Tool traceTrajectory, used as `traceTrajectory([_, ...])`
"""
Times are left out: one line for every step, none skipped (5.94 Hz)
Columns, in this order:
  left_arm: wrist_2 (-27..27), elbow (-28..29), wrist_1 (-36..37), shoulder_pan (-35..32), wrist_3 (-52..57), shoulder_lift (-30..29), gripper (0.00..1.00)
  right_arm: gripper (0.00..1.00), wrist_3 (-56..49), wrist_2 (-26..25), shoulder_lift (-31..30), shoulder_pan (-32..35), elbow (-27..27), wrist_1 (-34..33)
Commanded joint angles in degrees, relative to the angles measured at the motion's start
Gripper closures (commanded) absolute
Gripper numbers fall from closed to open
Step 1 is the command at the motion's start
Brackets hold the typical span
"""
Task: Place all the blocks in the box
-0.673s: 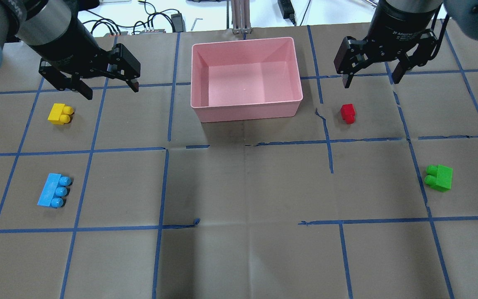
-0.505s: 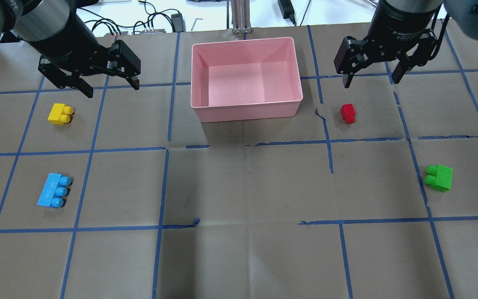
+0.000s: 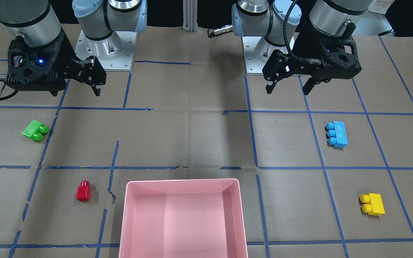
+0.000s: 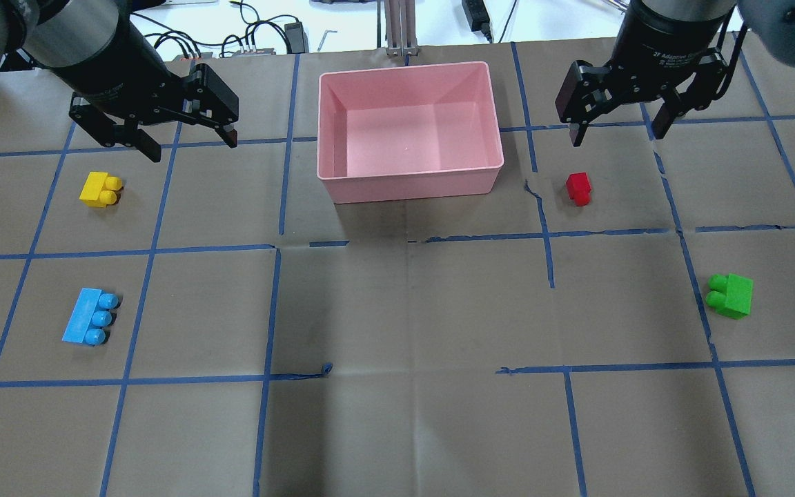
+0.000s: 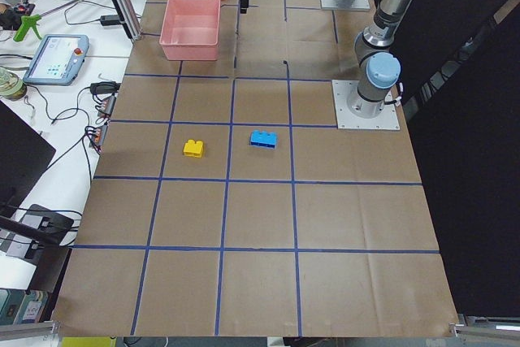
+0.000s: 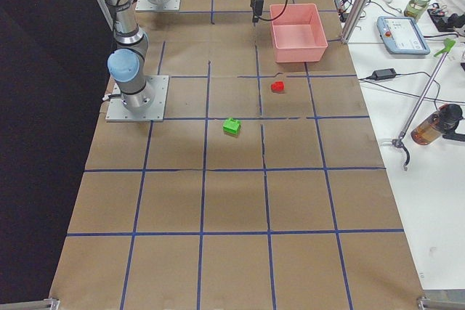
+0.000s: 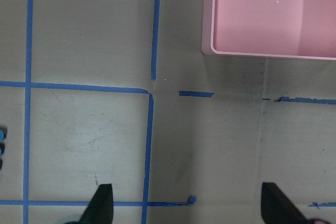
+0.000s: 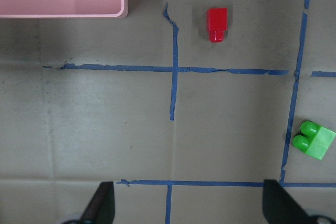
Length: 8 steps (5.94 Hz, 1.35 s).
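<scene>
The pink box stands empty at the far middle; it also shows in the front view. All four blocks lie on the table. The yellow block and blue block are on the left. The red block and green block are on the right. My left gripper is open and empty, high, behind and right of the yellow block. My right gripper is open and empty, high, behind the red block. The right wrist view shows the red block and the green block.
The table is brown paper with a blue tape grid. Cables and small devices lie beyond the far edge. The arm bases stand at the robot's side. A tablet and bottles sit on a side bench.
My left gripper has shifted slightly right and away from the yellow block. The right gripper and all blocks have not moved.
</scene>
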Motion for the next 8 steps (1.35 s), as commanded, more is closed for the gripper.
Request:
traceTrajectory([0.1,-0.3,0.1,0.0,0.2,0.2,0.00,0.01,0.0,0.0,0.0,0.0,0.0,-0.2])
traceTrajectory([0.5,-0.6,0.1,0.4,0.3,0.4,0.00,0.01,0.0,0.1,0.0,0.0,-0.1,-0.2])
traceTrajectory([0.6,-0.6,0.1,1.1,0.3,0.5,0.00,0.01,0.1,0.0,0.0,0.0,-0.1,-0.2])
traceTrajectory([0.4,-0.6,0.1,1.8,0.3,0.5,0.00,0.01,0.1,0.1,0.1,0.0,-0.1,-0.2])
traceTrajectory([0.4,-0.2,0.1,2.1,0.3,0.7,0.00,0.01,0.1,0.0,0.2,0.0,0.0,-0.2])
traceTrajectory([0.1,-0.7,0.1,2.3,0.2,0.6,0.00,0.01,0.2,0.1,0.2,0.0,0.0,-0.2])
traceTrajectory([0.7,-2.0,0.1,4.9,0.3,0.2,0.00,0.01,0.2,0.1,0.2,0.0,-0.1,-0.2])
traceTrajectory([0.1,-5.2,0.1,11.3,6.8,-0.4,0.00,0.01,0.2,0.1,0.2,0.0,0.0,-0.2])
